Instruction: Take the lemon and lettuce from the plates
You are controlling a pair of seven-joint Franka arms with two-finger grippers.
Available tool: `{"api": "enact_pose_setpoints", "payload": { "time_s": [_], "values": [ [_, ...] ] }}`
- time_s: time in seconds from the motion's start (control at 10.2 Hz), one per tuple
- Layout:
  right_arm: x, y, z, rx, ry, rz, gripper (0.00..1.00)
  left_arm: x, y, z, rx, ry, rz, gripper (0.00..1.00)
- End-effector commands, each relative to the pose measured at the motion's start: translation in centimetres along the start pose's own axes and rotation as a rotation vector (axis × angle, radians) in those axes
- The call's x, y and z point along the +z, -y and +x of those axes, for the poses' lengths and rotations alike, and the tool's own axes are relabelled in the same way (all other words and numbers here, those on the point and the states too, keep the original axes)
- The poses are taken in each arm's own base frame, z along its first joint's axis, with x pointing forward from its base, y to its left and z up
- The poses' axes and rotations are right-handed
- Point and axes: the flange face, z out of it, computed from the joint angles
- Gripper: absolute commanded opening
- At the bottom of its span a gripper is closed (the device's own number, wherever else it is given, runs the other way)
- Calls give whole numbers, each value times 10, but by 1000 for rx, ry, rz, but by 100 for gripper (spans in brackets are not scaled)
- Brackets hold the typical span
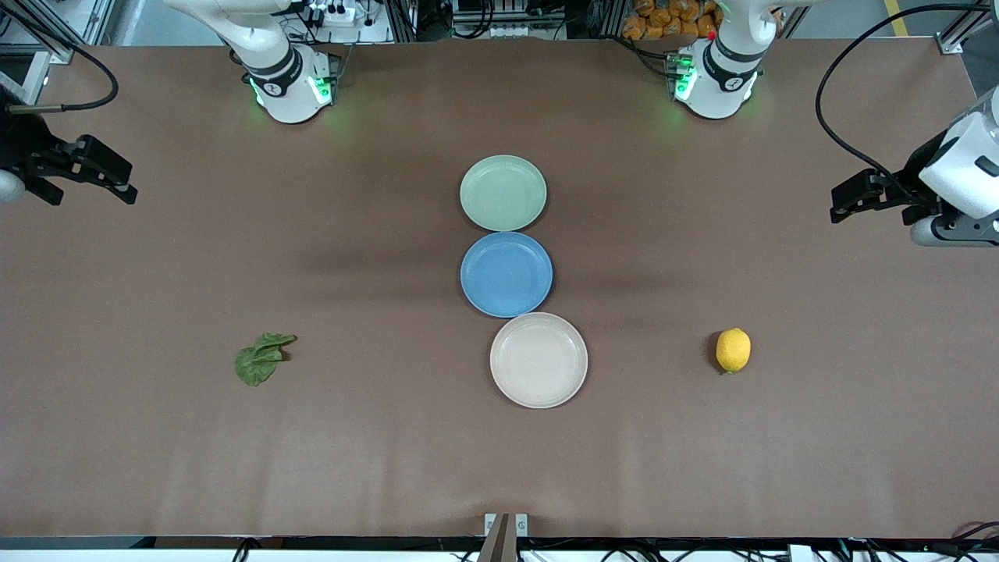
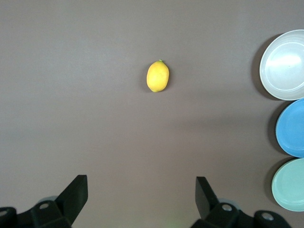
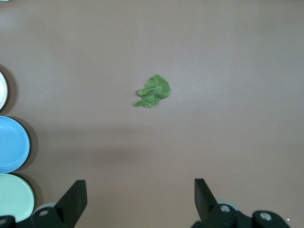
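The lemon (image 1: pixel 733 350) lies on the bare table toward the left arm's end; it also shows in the left wrist view (image 2: pixel 157 76). The lettuce (image 1: pixel 262 358) lies on the bare table toward the right arm's end, and in the right wrist view (image 3: pixel 153 91). The mint green plate (image 1: pixel 503 193) and the beige plate (image 1: pixel 538 360) are both empty. My left gripper (image 1: pixel 847 204) hangs open and empty over the left arm's end of the table (image 2: pixel 141 190). My right gripper (image 1: pixel 117 181) hangs open and empty over the right arm's end (image 3: pixel 140 192).
An empty blue plate (image 1: pixel 506 274) sits between the mint and beige plates in a row at the table's middle. Black cables run near both table ends.
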Motion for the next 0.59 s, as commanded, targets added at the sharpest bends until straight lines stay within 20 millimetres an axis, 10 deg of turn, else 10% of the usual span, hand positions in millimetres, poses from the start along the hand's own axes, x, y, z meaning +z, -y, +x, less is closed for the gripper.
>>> {"api": "enact_pose_setpoints", "payload": {
  "time_s": [0.0, 0.49],
  "values": [
    [-5, -1, -3, -4, 2, 6, 100, 0, 3, 2, 20, 0, -18, 100],
    [-5, 0, -3, -4, 2, 8, 100, 1, 3, 3, 14, 0, -17, 100]
  ]
}}
